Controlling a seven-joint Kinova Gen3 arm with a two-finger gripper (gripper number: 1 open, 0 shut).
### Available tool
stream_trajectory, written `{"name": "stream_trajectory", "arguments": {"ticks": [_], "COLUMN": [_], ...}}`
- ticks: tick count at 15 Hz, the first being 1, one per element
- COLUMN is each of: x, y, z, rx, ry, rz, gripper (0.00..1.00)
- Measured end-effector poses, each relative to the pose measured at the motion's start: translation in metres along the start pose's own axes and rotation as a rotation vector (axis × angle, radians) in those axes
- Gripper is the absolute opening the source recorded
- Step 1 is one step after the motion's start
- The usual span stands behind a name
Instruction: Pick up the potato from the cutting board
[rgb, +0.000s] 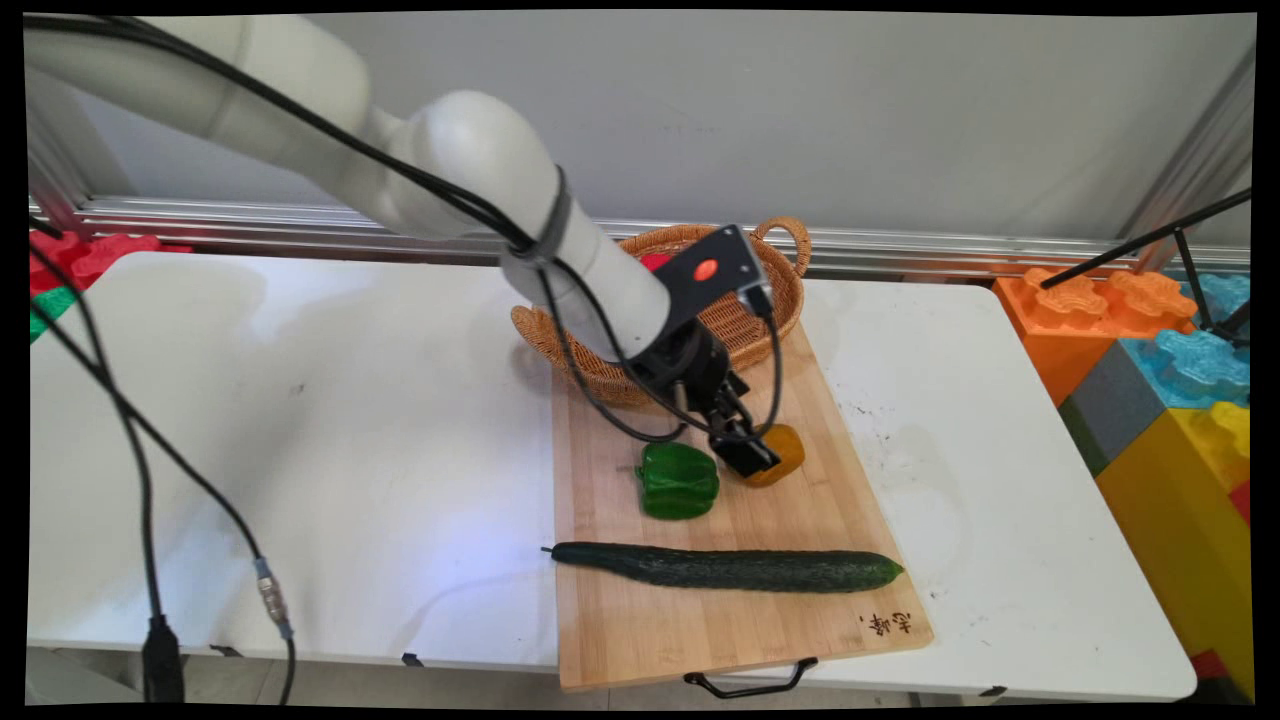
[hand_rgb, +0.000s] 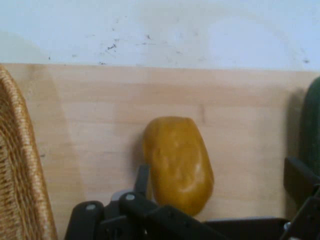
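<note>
We find a white worktop (rgb: 300, 450) carrying a bamboo board (rgb: 790, 620), with a wicker basket (rgb: 575, 355) at the board's far end, partly resting on it. Toy blocks (rgb: 1160, 400) stand off the worktop's right side.

On the board, from largest to smallest: a long dark cucumber (rgb: 730, 568) lies across the near part; a green pepper (rgb: 678, 480) sits near the middle; an orange pepper (rgb: 785, 452) lies just beside it, to the right in the main view, nearer the basket.

The gripper (rgb: 750, 455) is low over the board at the orange pepper. In the hand view the pepper (hand_rgb: 177, 162) lies on its side between the two fingers: one finger (hand_rgb: 142, 180) is close against its left flank, the other (hand_rgb: 300, 180) stands well apart on the right. We record the fingers as spread wide, holding nothing.

The orange pepper is rounded, longer than it is broad, glossy and smooth-skinned, with shallow dimples and no stem showing from here. We judge it light, probably hollow, firm enough to take a moderate squeeze, and somewhat slippery on account of its sheen. Hold is best taken across the narrow waist, at mid-length, where the flanks run nearly parallel; the tapered ends would likely slide out.
</note>
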Motion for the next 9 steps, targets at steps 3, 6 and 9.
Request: {"name": "stream_trajectory", "arguments": {"ticks": [3, 6, 9], "x": [0.007, 0.011, 0.012], "y": [-0.004, -0.004, -0.002], "z": [0.024, 0.04, 0.056], "rx": [0.011, 0.015, 0.038], "ry": [-0.005, -0.01, -0.021], "rz": [-0.011, -0.01, -0.004], "gripper": [1.0, 1.0, 1.0]}}
